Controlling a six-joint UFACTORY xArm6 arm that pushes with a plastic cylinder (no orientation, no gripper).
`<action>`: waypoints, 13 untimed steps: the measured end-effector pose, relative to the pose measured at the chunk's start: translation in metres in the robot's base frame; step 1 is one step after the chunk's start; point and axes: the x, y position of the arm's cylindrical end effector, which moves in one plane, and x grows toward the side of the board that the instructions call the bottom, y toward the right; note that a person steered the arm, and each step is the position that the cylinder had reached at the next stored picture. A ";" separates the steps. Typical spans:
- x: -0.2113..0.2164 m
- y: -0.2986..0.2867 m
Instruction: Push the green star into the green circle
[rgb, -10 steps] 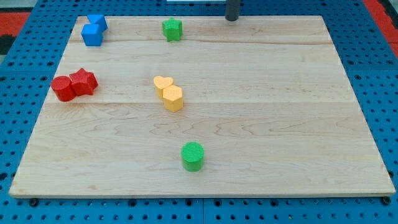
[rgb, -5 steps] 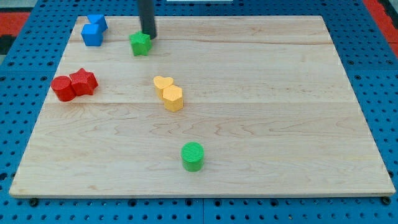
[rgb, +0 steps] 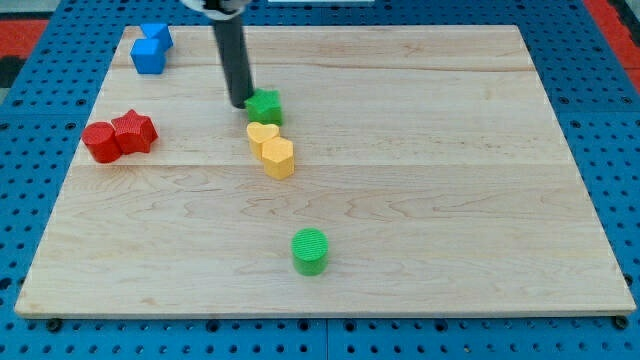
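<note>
The green star lies on the wooden board, above and touching or nearly touching the yellow heart. My tip stands against the star's left side. The green circle sits near the view's bottom centre, well below the star. The yellow heart and the yellow hexagon lie between the star and the circle.
Two blue blocks sit together at the view's top left. Two red blocks sit together at the left edge of the board. A blue pegboard surrounds the board.
My tip came from the view's top right to the star, pushed it left and down, and now has pushed it down and right to just above the yellow heart.
</note>
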 end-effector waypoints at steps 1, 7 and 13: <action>0.000 0.051; 0.065 0.109; 0.159 0.035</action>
